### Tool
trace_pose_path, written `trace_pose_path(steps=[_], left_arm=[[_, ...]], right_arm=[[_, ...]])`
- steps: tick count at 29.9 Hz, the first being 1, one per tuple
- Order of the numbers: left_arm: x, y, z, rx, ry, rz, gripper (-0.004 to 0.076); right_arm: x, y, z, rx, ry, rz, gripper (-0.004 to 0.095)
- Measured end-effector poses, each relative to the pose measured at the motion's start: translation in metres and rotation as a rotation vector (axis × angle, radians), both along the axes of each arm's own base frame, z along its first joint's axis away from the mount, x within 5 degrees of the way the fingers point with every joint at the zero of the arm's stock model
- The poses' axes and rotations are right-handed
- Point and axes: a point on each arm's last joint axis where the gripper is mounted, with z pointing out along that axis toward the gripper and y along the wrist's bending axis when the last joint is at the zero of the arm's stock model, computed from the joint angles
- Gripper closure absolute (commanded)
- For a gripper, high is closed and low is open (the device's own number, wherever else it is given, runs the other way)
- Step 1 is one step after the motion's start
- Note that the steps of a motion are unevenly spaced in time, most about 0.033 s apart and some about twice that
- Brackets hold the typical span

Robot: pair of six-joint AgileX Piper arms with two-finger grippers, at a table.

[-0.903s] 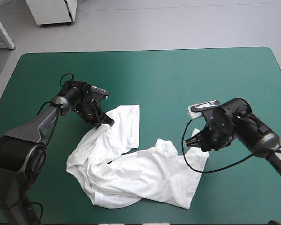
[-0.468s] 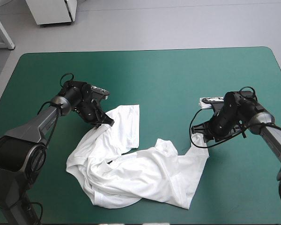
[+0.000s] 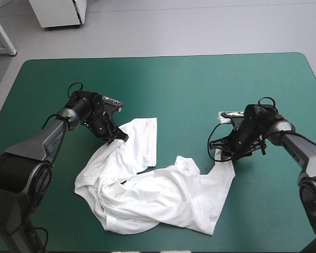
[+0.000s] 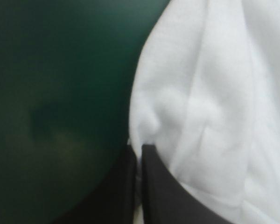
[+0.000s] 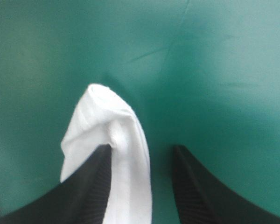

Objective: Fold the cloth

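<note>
Overhead, the T-shirt lies crumpled and partly twisted on the teal-green cover, toward the table's near edge and roughly midway between the two arms. The left gripper sits at the cloth's far-left corner, touching it. The right gripper is low at the cloth's far-right corner, where a narrow tip of fabric points away from the heap.

Seen from the left wrist, the left gripper has its black fingers all but closed, with a thin pinch of the T-shirt caught between their tips. The rest of the white fabric spreads ahead and to one side, with the cover on the other.

Seen from the right wrist, the right gripper stands with its fingers apart and grips nothing. A rolled tip of the T-shirt lies between them, pressed against one finger, with bare cover by the other.

The risks look twofold. The right fingers may close on only the edge of that off-centre tip, or nudge it aside, and lose it on lifting. The left pinch is shallow, so tension from spreading the twisted cloth could pull it free.
</note>
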Motion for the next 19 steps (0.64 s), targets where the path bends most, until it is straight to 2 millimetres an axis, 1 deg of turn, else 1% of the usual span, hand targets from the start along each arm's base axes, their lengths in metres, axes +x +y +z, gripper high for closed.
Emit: trace_pose_path(steps=[4, 6, 7, 8, 9, 11, 12, 15, 19], left_arm=[[0.000, 0.000, 0.000, 0.000, -0.001, 0.000, 0.0746], [0.000, 0.000, 0.000, 0.000, -0.001, 0.000, 0.0746], [0.000, 0.000, 0.000, 0.000, -0.002, 0.000, 0.0746], [0.000, 0.000, 0.000, 0.000, -0.002, 0.000, 0.0746], [0.000, 0.000, 0.000, -0.001, -0.003, 0.000, 0.0746], [0.000, 0.000, 0.000, -0.001, -0.004, 0.000, 0.0746], [0.000, 0.000, 0.000, -0.001, -0.004, 0.000, 0.0746], [0.000, 0.000, 0.000, -0.001, -0.004, 0.000, 0.0746], [0.000, 0.000, 0.000, -0.001, -0.004, 0.000, 0.0746]], right_arm=[[0.000, 0.006, -0.002, -0.001, 0.004, 0.017, 0.0507], [-0.001, 0.015, -0.002, -0.009, -0.007, 0.050, 0.0514], [-0.002, 0.021, -0.002, -0.010, -0.012, 0.069, 0.0538], [-0.004, 0.029, -0.002, -0.012, -0.017, 0.085, 0.0582], [-0.005, 0.035, -0.004, -0.022, -0.021, 0.088, 0.0657], [-0.008, 0.045, -0.004, -0.047, -0.030, 0.100, 0.0886], [-0.009, 0.049, -0.005, -0.064, -0.036, 0.113, 0.0920], [-0.011, 0.056, -0.005, -0.079, -0.041, 0.119, 0.0925], [-0.010, 0.056, -0.001, -0.091, -0.049, 0.108, 0.0925]])
